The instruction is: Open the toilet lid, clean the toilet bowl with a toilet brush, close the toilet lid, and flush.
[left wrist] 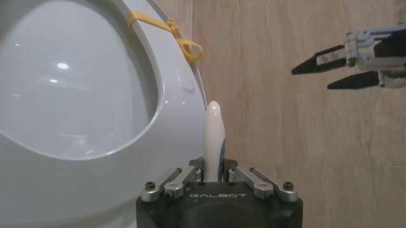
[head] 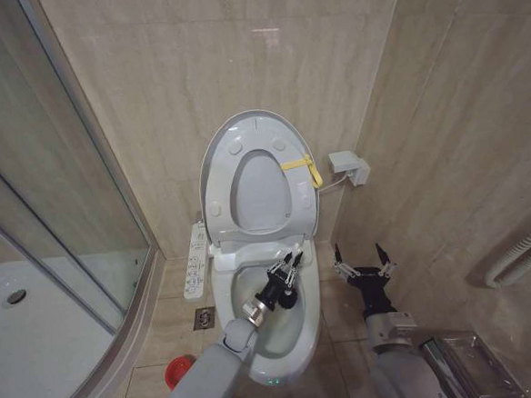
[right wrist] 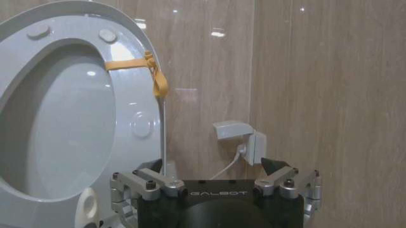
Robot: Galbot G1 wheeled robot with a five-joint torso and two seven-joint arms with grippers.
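The left gripper (left wrist: 214,176), clenched near the top of the toilet brush (left wrist: 213,133) handle, grips something likely light, stiff and slippery; the right gripper (head: 361,263) hangs released.

left hand (head: 289,263) clamped, right hand (head: 362,263) spread — idle

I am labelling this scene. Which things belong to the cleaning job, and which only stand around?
Job: toilet lid, raised; toilet bowl; toilet brush, held by left gripper; red holder.
Around: right gripper, open, idle; button panel; wall plug; shower tray.
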